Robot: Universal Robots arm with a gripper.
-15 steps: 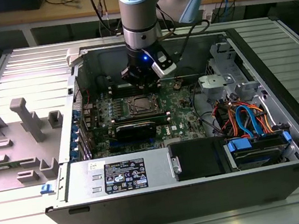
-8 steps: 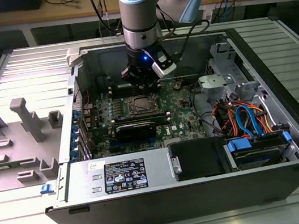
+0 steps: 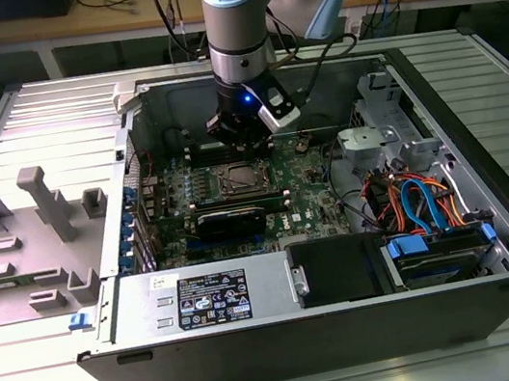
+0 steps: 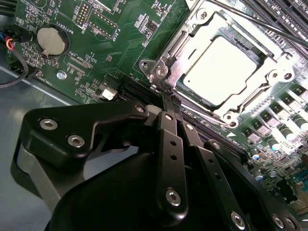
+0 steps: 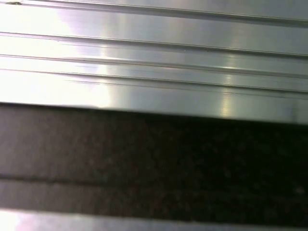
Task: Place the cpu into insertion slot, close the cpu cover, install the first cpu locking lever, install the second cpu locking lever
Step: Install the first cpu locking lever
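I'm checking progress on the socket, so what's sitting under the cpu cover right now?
In the second wrist view the cpu shows through the window of the cpu cover, which lies closed over it. The insertion slot beneath is hidden by the chip and frame. The gripper sits at the cover's edge.

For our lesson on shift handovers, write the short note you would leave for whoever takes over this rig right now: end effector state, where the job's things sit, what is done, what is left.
End effector: fingers closed together, holding nothing, tips at the edge of the insertion slot, inside the open computer case.
The cpu: seated in the slot, silver top showing.
The cpu cover: looks lowered, framing the chip.
Done: cpu placed; cover appears closed.
Left: both locking levers. A thin lever rod crosses above the socket; whether either is latched cannot be told.
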